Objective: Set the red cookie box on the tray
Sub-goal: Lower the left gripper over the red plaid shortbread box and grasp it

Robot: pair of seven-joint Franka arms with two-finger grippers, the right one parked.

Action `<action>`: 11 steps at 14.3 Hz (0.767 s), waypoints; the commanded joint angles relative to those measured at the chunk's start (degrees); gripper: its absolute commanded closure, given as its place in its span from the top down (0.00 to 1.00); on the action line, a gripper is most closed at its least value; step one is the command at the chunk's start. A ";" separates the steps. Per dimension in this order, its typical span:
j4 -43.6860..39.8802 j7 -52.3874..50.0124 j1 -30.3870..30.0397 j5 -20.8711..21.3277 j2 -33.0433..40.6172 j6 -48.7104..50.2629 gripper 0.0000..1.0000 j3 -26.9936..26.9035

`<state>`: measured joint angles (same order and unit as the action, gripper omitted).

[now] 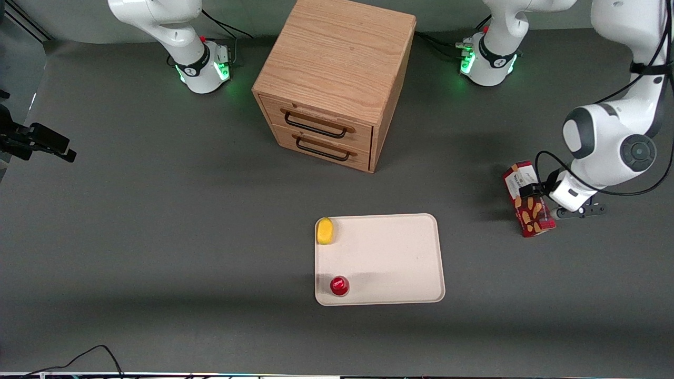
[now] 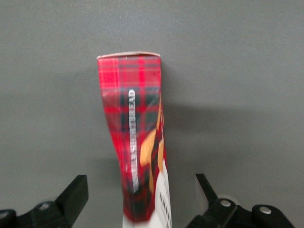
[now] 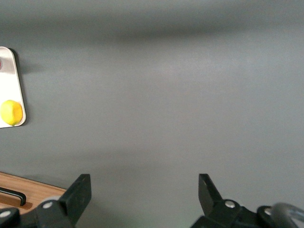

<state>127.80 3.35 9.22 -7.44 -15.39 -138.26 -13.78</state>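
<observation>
The red cookie box [image 1: 531, 208] is on the grey table toward the working arm's end, apart from the tray. It is a slim dark-red plaid carton with cookie pictures and a white label end. My left gripper [image 1: 533, 190] is at the box's white label end and is open. In the left wrist view the box [image 2: 135, 128] runs between the two black fingers [image 2: 76, 192], with a gap on each side. The cream-white tray [image 1: 395, 258] lies near the table's middle, nearer the front camera than the cabinet.
A yellow object [image 1: 325, 230] and a small round red object [image 1: 339, 286] sit on the tray along its edge toward the parked arm. A wooden two-drawer cabinet [image 1: 331, 79] stands farther from the front camera. The tray's edge [image 3: 14, 80] shows in the right wrist view.
</observation>
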 commanded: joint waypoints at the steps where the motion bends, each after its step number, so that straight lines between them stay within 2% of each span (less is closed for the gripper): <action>1: 2.54 -0.45 0.62 -1.00 -0.43 -4.73 0.87 -0.02; 2: 2.80 -0.45 0.71 -1.00 -0.34 -4.91 0.66 0.07; 3: 2.89 -0.45 0.71 -1.00 -0.17 -4.92 0.36 0.07; 4: 2.90 -0.45 0.80 -1.00 -0.08 -4.92 0.00 0.07; 9: 3.16 -0.63 0.89 -1.09 1.59 -3.34 0.00 0.16; 11: 1.85 -1.67 1.85 -1.09 5.26 3.91 0.00 0.25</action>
<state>129.19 3.31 9.49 -8.06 -15.77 -140.55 -13.21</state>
